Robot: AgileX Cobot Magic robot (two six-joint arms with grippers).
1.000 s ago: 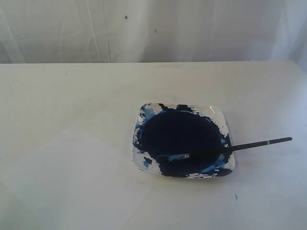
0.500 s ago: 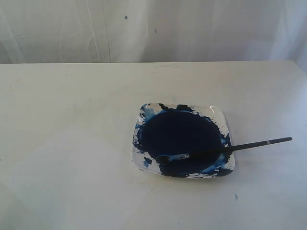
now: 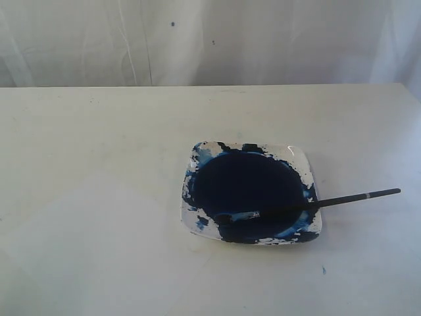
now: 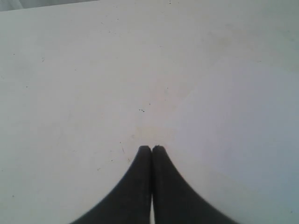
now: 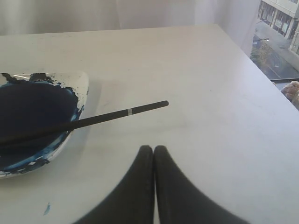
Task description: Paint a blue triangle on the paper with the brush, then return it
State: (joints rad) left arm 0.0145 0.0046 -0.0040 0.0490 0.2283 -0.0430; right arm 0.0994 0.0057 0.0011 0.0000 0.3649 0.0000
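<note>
brush (image 3: pixel 329 202) lying across dish (image 3: pixel 294 153), bristles in navy paint (image 3: pixel 253 184), handle out past right rim over table (image 3: pixel 99 164) | left gripper (image 4: pixel 151 148) clenched, empty, above table | right gripper (image 5: pixel 153 148) clenched, empty, near brush handle, apart

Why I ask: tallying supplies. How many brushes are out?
1. The brush lies across the dish, bristle end in the dark blue paint, handle jutting past the rim over the table. None seems hidden.
</note>
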